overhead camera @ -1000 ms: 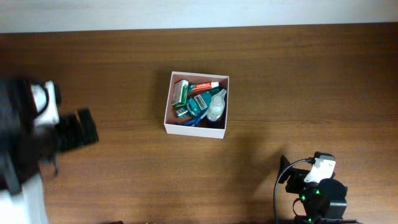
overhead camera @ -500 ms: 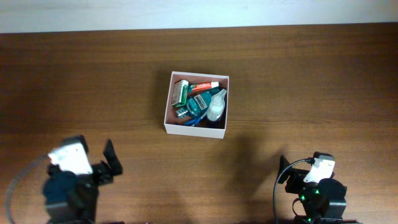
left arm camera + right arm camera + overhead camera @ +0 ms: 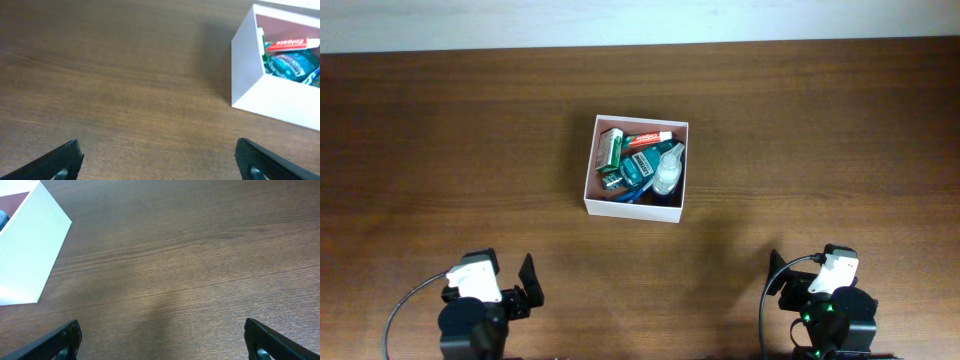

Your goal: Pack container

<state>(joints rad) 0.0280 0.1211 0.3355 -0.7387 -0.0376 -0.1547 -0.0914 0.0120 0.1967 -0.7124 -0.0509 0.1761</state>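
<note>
The container (image 3: 591,160), a square white cardboard box with a pinkish-brown inside, stands at the middle of the wooden table. It holds several toiletries: a toothpaste tube (image 3: 653,138), a green-white packet (image 3: 610,148), a teal bottle (image 3: 638,166) and a clear bottle (image 3: 667,172). The box also shows in the left wrist view (image 3: 250,75) and the right wrist view (image 3: 30,260). My left gripper (image 3: 157,159) is open and empty at the front left. My right gripper (image 3: 162,339) is open and empty at the front right. Both are far from the box.
The brown wooden table (image 3: 800,130) ends at a pale wall strip along the far edge (image 3: 640,20). Both arm bases sit at the near edge, the left one (image 3: 475,310) and the right one (image 3: 830,305).
My left arm has swung from the far left side back to the front left edge and is still moving. The right arm and the box have not moved.
</note>
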